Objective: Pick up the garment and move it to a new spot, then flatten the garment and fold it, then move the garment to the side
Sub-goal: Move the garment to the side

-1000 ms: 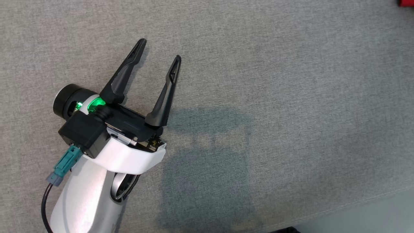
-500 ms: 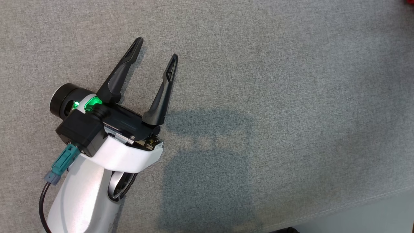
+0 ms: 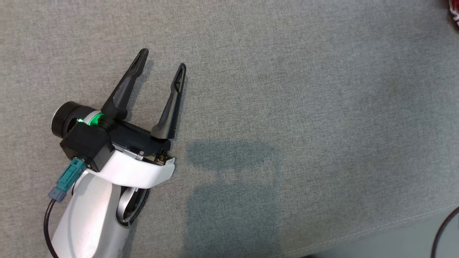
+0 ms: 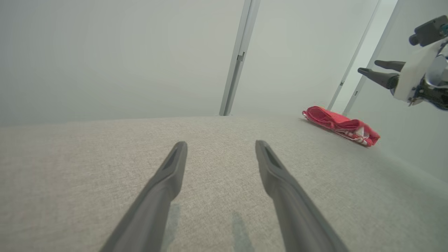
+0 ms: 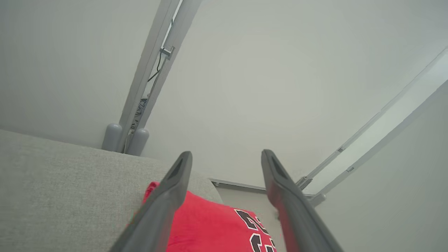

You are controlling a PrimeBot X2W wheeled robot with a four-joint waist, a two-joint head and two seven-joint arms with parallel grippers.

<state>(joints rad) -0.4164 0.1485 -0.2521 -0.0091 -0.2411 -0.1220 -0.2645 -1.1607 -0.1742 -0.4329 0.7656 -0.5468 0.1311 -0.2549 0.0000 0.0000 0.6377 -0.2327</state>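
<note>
Though empty, left tool (image 3: 162, 59) and right tool (image 5: 225, 154) spread wide, garment (image 5: 210, 224) partly cut off

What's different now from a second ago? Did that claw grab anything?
The left gripper slid slightly back and leftward over the grey surface, grabbing nothing. A dark cable came in at the lower right edge. The gripper stayed open; the red garment stayed off to the right.

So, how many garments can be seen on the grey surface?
1. The red garment lies folded near the far right edge of the grey surface, beneath the open right gripper. Others may lie outside these views.
</note>
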